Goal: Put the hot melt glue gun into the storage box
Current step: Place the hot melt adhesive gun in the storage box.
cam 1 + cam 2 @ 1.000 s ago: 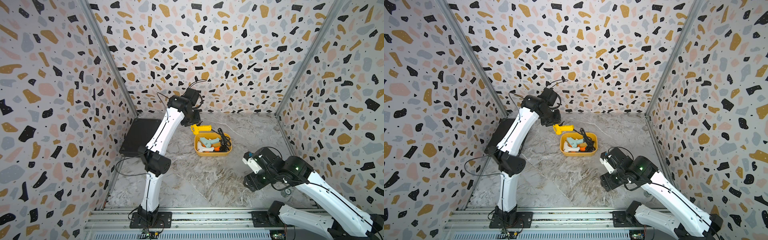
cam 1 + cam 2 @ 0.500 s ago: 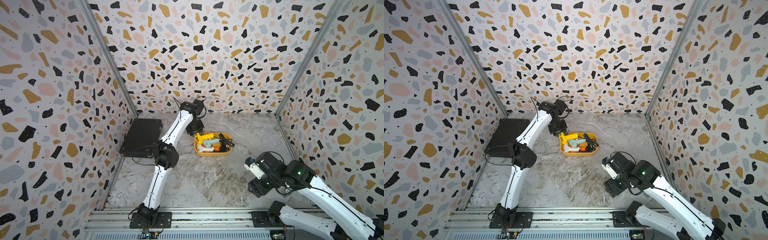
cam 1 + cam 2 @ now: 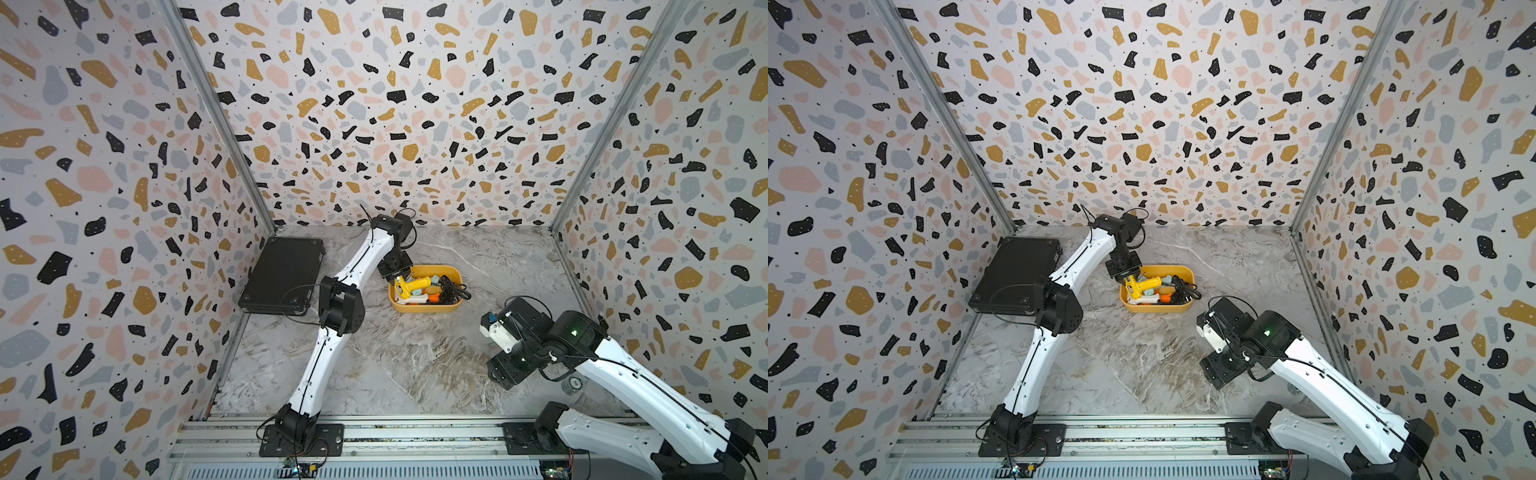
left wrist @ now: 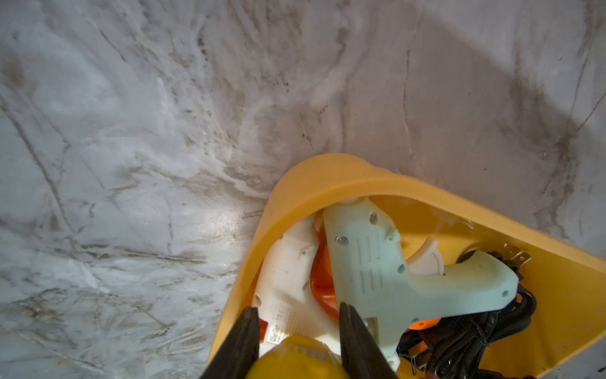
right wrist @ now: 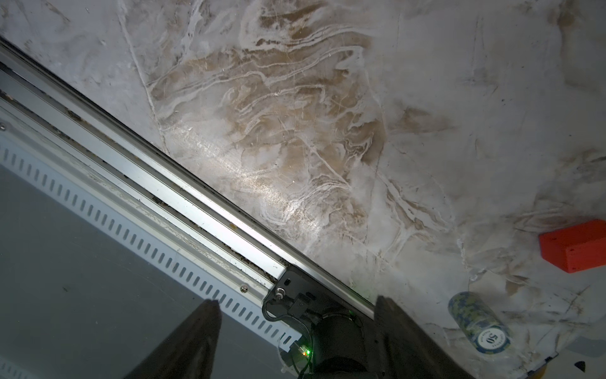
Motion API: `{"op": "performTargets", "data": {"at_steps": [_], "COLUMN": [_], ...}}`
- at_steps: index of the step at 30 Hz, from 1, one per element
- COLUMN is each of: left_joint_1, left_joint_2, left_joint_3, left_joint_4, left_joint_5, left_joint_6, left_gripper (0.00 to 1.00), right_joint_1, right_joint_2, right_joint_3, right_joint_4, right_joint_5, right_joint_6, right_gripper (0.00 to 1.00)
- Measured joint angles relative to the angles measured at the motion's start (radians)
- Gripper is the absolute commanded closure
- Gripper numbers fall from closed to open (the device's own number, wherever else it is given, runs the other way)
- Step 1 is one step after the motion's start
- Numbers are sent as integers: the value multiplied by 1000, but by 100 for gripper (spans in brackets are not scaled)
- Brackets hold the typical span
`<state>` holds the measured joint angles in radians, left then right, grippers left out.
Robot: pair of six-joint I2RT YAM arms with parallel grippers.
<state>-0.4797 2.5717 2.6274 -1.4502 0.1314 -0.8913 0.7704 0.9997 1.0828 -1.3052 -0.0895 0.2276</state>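
Marbled grey stone pattern covers the surface (image 3: pixel 407 365), which is enclosed by terrazzo-patterned walls. The left end effector (image 4: pixel 296 315) is closed narrowly on the yellow body of the hot melt glue gun (image 4: pixel 295 359). Both are held just inside the storage box (image 4: pixel 295 183), at the end nearest the black case (image 3: pixel 284 272). A second ago the gun was carried above and outside that end of the box. It has since been lowered past the rim and is now seen over a pale green glue gun (image 4: pixel 393 272) and a white glue gun (image 4: pixel 288 282) already inside, with a black cord (image 4: pixel 465 341) coiled beyond them. Placement is judged nearly done, with only release and withdrawal remaining. The right end effector (image 5: pixel 295 303) is spread wide and empty, well apart from the box, and is staying near the front rail (image 5: pixel 196 203).
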Motion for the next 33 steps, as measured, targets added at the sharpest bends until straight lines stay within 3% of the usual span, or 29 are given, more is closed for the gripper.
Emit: {"op": "performTargets", "data": {"at_steps": [8,10,22,33], "left_joint_1": [0,0,-1,-7], "left_joint_2": [10,16,21,21], "left_joint_3": [0,0,0,0], "left_joint_4": [0,0,12,25], "left_joint_5": [5,14,36,47], "left_joint_6": [34,41,46,61], "left_gripper": [98,88,48,38], "right_joint_1": [-35,-41,-55,-60], "right_joint_2": [8,9,26,29], "right_joint_3": [-2,-2,-21,-21], "right_joint_4": [9,10,15,16], "right_joint_5": [-28,-32,-55,-61], "right_joint_6": [-10,-11,-16,-18], "right_gripper": [21,21,20,20]}}
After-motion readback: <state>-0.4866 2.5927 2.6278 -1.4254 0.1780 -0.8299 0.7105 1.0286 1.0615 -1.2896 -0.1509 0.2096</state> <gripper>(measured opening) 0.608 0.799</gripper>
